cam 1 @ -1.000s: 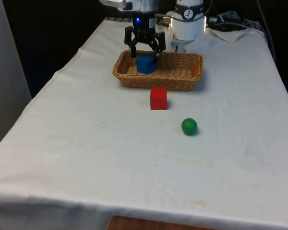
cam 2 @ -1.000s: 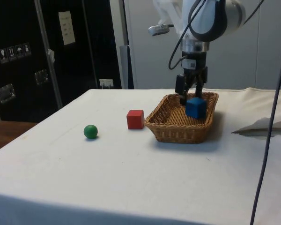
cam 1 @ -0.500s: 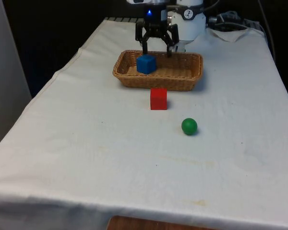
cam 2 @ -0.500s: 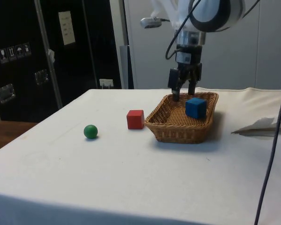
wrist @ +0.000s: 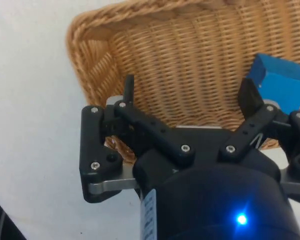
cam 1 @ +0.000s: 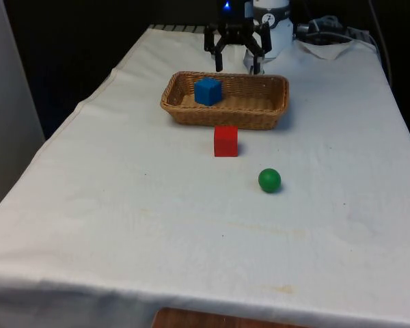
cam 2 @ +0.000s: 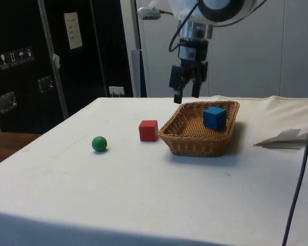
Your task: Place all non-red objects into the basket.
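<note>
The gripper [cam 1: 237,63] has let go of the blue cube [cam 1: 208,91] and risen above the basket [cam 1: 270,113], fingers wide and empty; the green ball [cam 1: 269,180] on the cloth beside the red cube [cam 1: 225,141] is next

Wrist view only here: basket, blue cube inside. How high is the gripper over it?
Observer: In the side view the gripper hangs in the air, well clear of the basket rim, holding nothing.
Operator: Anything non-red outside the basket?
Observer: Yes, a green ball sits on the cloth, apart from the basket.
Operator: And the red one?
Observer: The red cube stands on the cloth close beside the basket's long wall, between basket and ball.
</note>
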